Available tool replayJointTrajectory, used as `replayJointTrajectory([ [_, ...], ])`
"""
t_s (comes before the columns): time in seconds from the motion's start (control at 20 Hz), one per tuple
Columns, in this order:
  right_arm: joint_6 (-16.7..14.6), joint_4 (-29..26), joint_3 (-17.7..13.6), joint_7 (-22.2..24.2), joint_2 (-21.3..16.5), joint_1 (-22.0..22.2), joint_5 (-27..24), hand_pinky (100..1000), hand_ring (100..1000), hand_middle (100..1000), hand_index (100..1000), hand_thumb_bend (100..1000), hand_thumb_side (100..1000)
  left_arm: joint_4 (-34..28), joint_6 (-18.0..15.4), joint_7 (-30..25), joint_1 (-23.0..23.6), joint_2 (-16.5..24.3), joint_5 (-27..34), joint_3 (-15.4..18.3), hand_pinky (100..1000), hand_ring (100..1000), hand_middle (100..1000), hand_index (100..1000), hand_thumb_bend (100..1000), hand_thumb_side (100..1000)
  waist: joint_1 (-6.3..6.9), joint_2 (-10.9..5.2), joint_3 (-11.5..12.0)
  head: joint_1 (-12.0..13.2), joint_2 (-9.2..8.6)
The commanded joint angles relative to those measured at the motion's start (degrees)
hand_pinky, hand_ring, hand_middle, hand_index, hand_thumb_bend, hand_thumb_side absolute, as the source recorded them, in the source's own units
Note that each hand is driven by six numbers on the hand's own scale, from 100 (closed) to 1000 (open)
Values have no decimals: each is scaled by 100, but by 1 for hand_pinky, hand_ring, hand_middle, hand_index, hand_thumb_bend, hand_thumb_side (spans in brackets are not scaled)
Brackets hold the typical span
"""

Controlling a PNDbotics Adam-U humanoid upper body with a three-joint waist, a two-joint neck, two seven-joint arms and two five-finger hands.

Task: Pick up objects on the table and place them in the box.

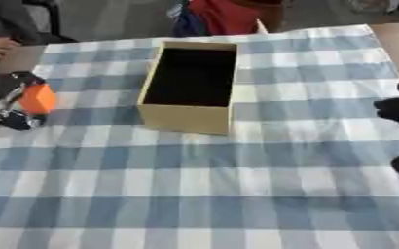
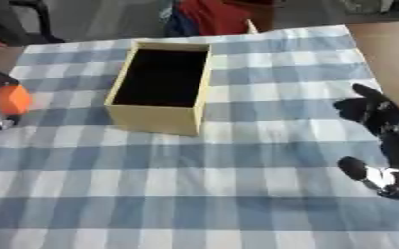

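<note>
While the near part of the checked tablecloth lies bare at the bottom of the frame, the right hand waits at the right edge with fingers spread apart and nothing in it. Farther up, at the left edge, the left hand has its fingers curled around an orange object, lifted beside the box. The carrying step looks to be in hand: what remains is to bring the object rightward over the opening and let go. The box sits in the upper middle, open side up, its inside dark and seemingly empty. Its long axis runs from near to far, tilted slightly toward the upper right of the frame. The orange object's own direction cannot be told.
</note>
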Motion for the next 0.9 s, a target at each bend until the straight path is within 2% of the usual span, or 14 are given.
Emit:
replayJointTrajectory([
  [0.05,15,-102,-24,-4,-105,-86,-44,876,871,769,1000,645,529,-15,47,212,-68,144,-75,43,804,833,819,889,337,166,-13,-89,2,12,-70],
  [0.25,10,-97,-22,5,-103,-86,-37,876,871,769,1000,646,528,-42,114,625,-57,153,-157,55,716,711,682,805,326,143,-12,-100,5,4,-85],
  [0.3,8,-96,-22,7,-103,-85,-35,876,871,769,1000,647,527,-53,144,754,-58,158,-187,66,667,630,593,724,327,127,-11,-105,5,2,-86],
  [0.4,5,-93,-24,10,-102,-84,-29,876,871,770,1000,647,528,-90,229,1078,-55,167,-240,96,621,561,513,650,319,107,-9,-113,5,-2,-87],
  [0.6,-3,-88,-32,8,-106,-78,-9,876,871,770,1000,648,526,-346,313,1507,-11,289,-166,115,610,534,477,618,289,100,-1,-139,19,-23,-85],
  [0.9,-11,-92,-28,14,-109,-60,21,876,871,771,1000,651,526,-1563,264,1298,16,547,376,-14,626,543,474,628,252,100,13,-187,73,-66,-82],
])
